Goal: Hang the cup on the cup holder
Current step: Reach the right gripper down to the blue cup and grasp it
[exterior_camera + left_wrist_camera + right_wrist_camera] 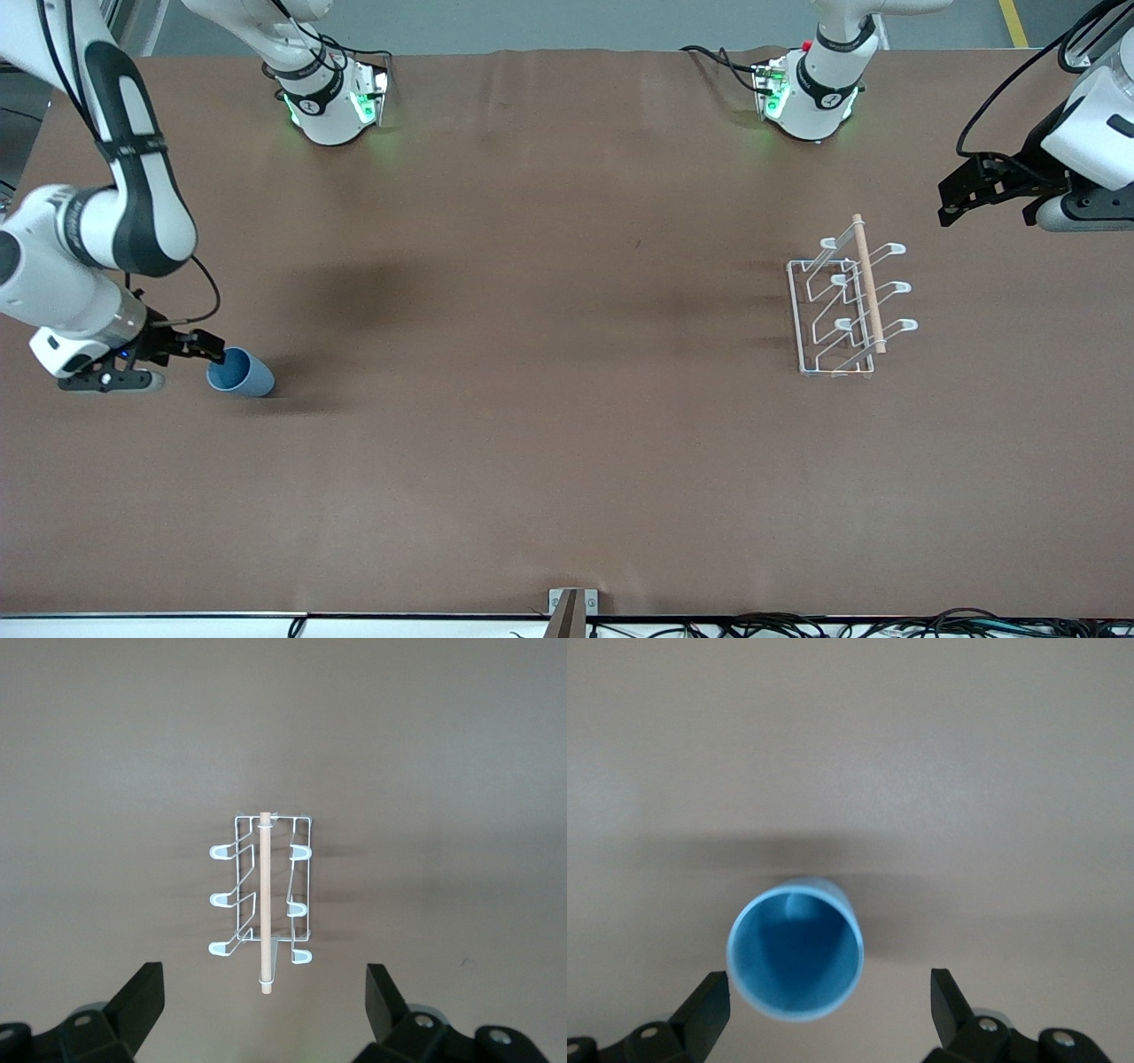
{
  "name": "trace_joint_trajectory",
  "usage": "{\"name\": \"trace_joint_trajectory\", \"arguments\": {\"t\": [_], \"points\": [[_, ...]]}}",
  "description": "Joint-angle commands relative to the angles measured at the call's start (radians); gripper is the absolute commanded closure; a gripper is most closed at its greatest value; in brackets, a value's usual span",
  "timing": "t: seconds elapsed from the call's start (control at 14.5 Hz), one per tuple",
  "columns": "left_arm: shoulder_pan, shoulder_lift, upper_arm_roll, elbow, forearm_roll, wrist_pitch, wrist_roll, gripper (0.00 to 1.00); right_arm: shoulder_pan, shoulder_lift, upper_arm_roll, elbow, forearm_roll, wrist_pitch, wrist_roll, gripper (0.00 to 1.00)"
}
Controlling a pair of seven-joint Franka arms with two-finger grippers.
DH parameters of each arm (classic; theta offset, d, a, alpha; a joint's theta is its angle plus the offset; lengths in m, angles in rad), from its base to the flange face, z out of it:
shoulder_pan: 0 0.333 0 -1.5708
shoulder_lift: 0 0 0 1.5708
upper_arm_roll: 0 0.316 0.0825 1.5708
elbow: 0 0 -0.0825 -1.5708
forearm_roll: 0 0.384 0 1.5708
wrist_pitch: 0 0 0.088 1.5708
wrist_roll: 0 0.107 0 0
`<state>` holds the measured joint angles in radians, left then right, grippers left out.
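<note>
Upright cup shows no label.

Glossy white rounded arm shells with black joint bands, black two-finger right hand and left hand, thin black cables looping alongside, green lights glowing at both bases

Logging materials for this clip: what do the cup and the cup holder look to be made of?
The cup looks like matte light-blue plastic: even colour, thin smooth rim, no glare. It stands upright, mouth toward the open right tool. The cup holder looks like white-coated metal wire, thin bent rods with loop tips, topped by a pale, probably wooden rod. The open left tool waits above it.
</note>
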<state>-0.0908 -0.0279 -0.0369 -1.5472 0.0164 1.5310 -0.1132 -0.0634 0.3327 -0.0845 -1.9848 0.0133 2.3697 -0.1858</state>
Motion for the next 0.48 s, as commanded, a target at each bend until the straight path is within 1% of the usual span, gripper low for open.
{"name": "trace_joint_trajectory", "arguments": {"t": [0.0,0.28,0.41], "points": [[-0.001,-0.003,-0.005,-0.001,0.017,0.001,0.010,0.00,-0.009,0.043,0.002,0.006,-0.013,0.052,-0.018,0.00],[-0.006,0.000,-0.005,-0.001,0.017,0.001,0.010,0.00,-0.018,0.061,0.002,-0.002,-0.012,0.059,-0.049,0.00],[-0.006,0.000,-0.005,-0.004,0.017,0.000,0.009,0.00,-0.019,0.069,0.002,-0.021,-0.012,0.103,-0.050,0.00]]}}
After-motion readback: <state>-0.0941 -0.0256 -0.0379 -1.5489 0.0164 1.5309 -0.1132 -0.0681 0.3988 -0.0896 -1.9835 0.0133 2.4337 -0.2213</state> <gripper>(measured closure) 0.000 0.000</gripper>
